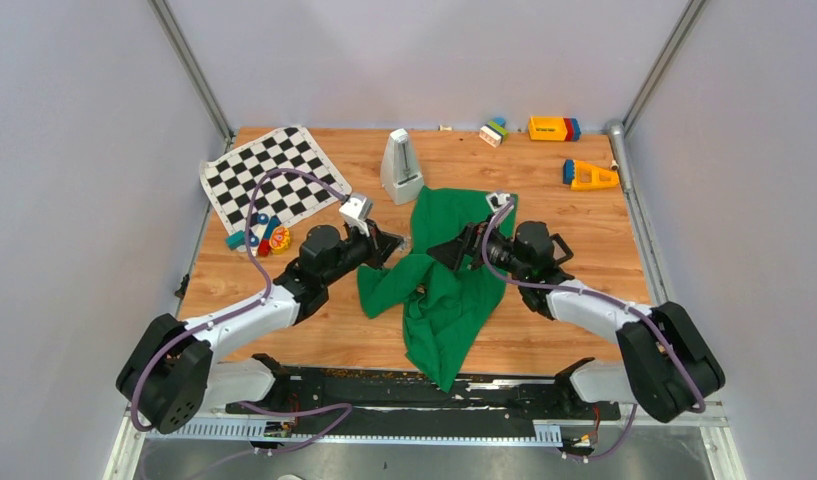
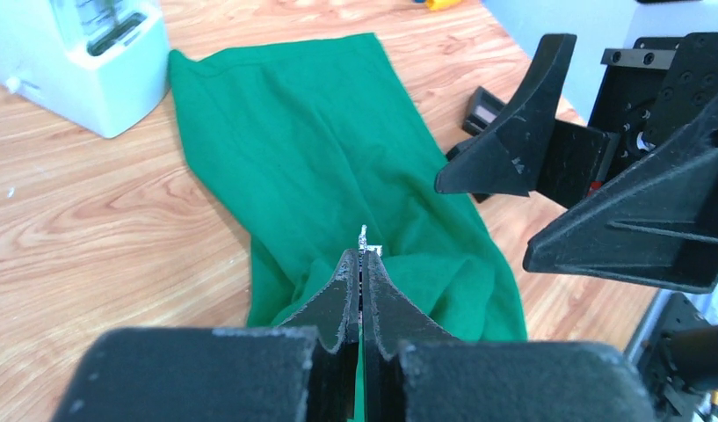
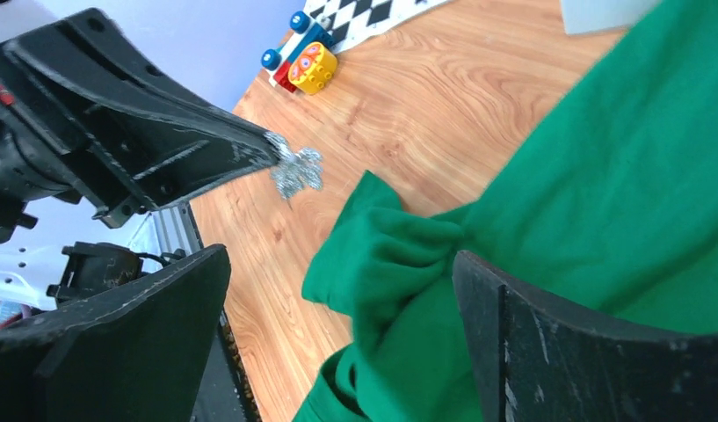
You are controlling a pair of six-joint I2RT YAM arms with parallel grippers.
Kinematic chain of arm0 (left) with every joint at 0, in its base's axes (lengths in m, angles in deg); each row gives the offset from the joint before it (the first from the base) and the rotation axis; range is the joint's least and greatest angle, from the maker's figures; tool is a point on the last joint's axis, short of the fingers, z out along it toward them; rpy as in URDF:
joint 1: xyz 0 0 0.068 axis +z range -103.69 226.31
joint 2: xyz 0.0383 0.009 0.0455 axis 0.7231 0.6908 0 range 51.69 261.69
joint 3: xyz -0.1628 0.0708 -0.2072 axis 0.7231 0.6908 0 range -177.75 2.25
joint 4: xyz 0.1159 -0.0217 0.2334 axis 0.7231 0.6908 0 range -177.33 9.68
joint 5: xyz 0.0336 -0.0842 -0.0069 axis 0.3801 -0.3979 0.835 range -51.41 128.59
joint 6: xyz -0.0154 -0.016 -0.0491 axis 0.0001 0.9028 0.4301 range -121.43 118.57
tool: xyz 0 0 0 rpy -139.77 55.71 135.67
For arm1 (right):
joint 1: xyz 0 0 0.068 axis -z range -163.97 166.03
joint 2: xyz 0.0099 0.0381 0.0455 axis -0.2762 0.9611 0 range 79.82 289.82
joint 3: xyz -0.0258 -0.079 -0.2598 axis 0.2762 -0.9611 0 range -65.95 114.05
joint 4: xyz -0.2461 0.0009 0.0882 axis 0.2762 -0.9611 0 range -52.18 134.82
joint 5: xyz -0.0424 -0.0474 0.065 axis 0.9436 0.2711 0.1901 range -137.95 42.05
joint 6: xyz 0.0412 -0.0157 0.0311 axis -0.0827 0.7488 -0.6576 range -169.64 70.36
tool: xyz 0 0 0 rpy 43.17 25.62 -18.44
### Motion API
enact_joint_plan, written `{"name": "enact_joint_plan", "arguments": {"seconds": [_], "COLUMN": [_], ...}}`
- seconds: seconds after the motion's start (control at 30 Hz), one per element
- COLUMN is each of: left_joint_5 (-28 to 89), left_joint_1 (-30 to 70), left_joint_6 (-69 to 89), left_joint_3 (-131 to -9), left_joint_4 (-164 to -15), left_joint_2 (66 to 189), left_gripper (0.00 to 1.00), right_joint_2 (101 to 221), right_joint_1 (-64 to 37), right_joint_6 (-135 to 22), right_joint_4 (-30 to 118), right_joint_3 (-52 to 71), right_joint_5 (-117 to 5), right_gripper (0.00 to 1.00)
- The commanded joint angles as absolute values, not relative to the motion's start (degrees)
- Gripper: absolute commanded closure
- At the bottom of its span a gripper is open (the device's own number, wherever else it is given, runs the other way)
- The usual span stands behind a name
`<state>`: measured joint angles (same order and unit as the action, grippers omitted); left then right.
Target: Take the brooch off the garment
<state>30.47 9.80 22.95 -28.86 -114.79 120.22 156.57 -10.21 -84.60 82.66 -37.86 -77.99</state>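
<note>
The green garment (image 1: 446, 270) lies crumpled in the middle of the table, also in the left wrist view (image 2: 329, 149) and the right wrist view (image 3: 601, 176). My left gripper (image 2: 362, 255) is shut on the brooch (image 3: 295, 169), here a small silver glittery piece; no red-orange shows on it. It sticks out of the fingertips (image 2: 366, 237), held just left of the garment's folded corner and apart from the cloth. My left gripper (image 1: 394, 240) is at the garment's left edge. My right gripper (image 3: 342, 264) is open and empty, its jaws wide over the cloth (image 1: 456, 250).
A white metronome (image 1: 400, 165) stands just behind the garment. A chequered mat (image 1: 269, 175) and small toys (image 1: 259, 238) lie at the left. Coloured blocks (image 1: 554, 128) and an orange toy (image 1: 587, 175) lie at the back right.
</note>
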Motion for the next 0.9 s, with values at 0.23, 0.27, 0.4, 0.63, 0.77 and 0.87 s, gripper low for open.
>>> {"name": "enact_joint_plan", "arguments": {"seconds": [0.23,0.27,0.4,0.63,0.77,0.87], "left_joint_5": [12.1,13.0,19.6,20.5,20.4,20.2], "left_joint_1": [11.0,11.1,11.2,11.1,11.0,10.9], "left_joint_6": [32.2,34.1,42.3,58.0,63.4,64.5], "left_joint_3": [-27.8,-28.4,-29.6,-27.3,-24.1,-23.9], "left_joint_4": [-131.2,-130.2,-119.8,-123.7,-131.7,-133.9], "left_joint_2": [108.9,108.0,102.2,102.8,105.7,107.6], "left_gripper": [1.0,1.0,1.0,1.0,1.0,1.0], "right_joint_2": [145.0,144.2,141.1,136.8,136.5,136.8], "right_joint_1": [-14.2,-14.2,-15.3,-19.9,-22.1,-22.7], "right_joint_6": [-79.9,-79.6,-75.8,-66.6,-65.0,-64.7], "right_joint_4": [89.2,90.4,91.1,87.0,85.7,86.0], "right_joint_3": [-40.6,-41.1,-41.4,-40.9,-40.7,-41.2], "right_joint_5": [-69.5,-70.7,-76.6,-81.4,-79.3,-76.3], "right_gripper": [0.0,0.0,0.0,0.02,0.04,0.04]}}
